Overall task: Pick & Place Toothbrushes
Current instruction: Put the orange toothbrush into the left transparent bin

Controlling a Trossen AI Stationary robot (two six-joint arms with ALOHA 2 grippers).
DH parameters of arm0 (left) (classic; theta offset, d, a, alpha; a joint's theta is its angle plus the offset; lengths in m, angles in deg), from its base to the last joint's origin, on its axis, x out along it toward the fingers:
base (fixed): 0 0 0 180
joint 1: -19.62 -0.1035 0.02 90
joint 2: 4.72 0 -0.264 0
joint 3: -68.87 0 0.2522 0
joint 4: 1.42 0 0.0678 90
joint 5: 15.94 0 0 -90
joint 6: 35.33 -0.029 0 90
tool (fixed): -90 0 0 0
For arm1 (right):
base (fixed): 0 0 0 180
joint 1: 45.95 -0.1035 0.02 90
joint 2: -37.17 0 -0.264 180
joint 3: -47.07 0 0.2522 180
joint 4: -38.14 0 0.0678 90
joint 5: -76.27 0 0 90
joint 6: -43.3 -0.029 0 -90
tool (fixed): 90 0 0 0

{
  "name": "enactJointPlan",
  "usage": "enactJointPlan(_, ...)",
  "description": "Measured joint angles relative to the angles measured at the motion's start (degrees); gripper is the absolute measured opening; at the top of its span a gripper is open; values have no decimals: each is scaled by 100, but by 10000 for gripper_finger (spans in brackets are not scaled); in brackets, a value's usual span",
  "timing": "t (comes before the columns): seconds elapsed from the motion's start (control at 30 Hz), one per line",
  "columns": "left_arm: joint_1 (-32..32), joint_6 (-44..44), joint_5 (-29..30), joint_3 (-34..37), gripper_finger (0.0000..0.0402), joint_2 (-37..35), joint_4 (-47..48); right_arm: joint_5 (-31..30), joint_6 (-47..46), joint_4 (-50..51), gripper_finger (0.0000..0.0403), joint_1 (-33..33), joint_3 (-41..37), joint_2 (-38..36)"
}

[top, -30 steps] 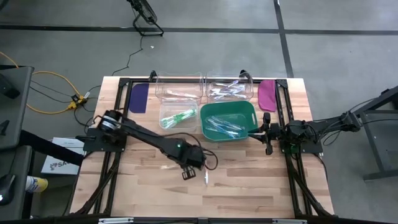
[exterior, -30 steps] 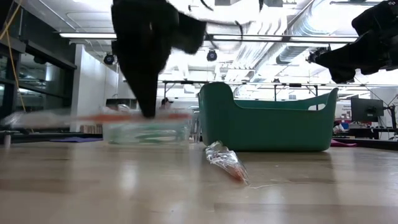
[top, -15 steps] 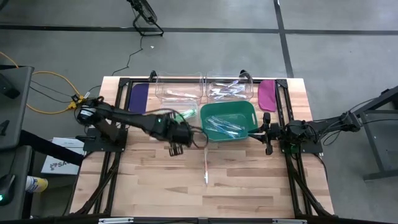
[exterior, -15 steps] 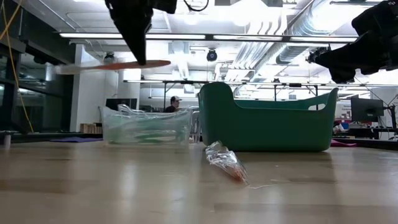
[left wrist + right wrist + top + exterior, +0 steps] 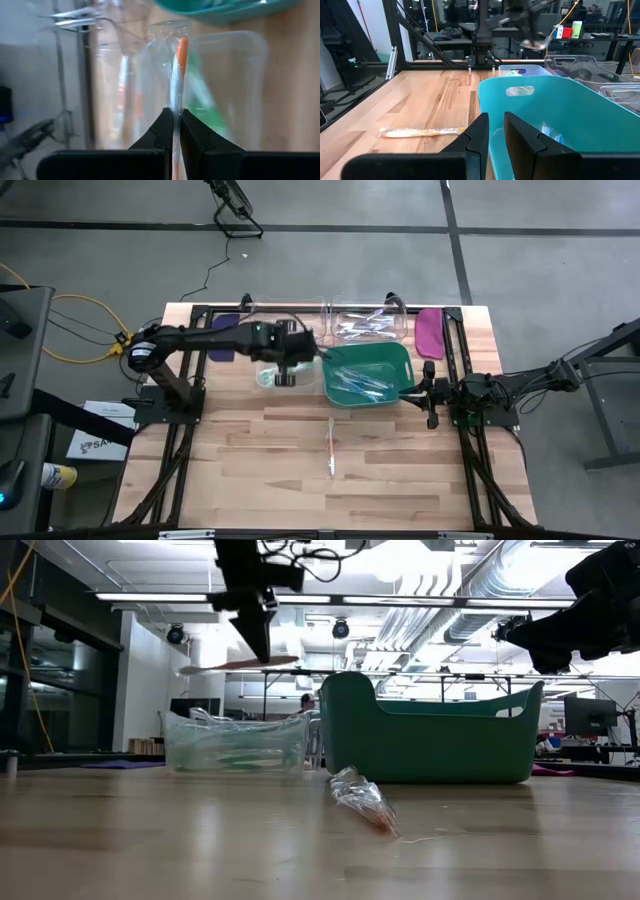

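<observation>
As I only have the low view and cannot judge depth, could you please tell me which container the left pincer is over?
Observer: From above, the left pincer is over the clear tub beside the green bin.
Operator: Thank you. Is it actually gripping something?
Observer: Yes. The left wrist view shows it shut on a wrapped orange toothbrush.
Operator: And where is the right arm?
Observer: The right pincer hovers at the green bin's right rim.

one wrapped orange toothbrush (image 5: 180, 65) hangs level in the air; another wrapped toothbrush (image 5: 331, 447) lies flat on the worktop (image 5: 400, 480).
</observation>
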Motion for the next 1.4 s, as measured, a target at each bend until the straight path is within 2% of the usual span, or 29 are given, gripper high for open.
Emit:
enactJointPlan(0.33, -1257, -1700, -297, 0, 10, 24, -929, 0, 1, 0, 52, 0, 2, 0)
enactJointPlan(0.73, -2188, -2669, -869, 0, 10, 581, -1454, 0, 1, 0, 52, -1, 0, 0)
enactJointPlan(1.03, -2444, -2846, -1004, 0, 16, 891, -1483, 0, 1, 0, 52, 0, 1, 0)
enactJointPlan(1.4, -2442, -2846, -1002, 0, 89, 890, -1505, 0, 1, 2, 52, 0, 1, 0)
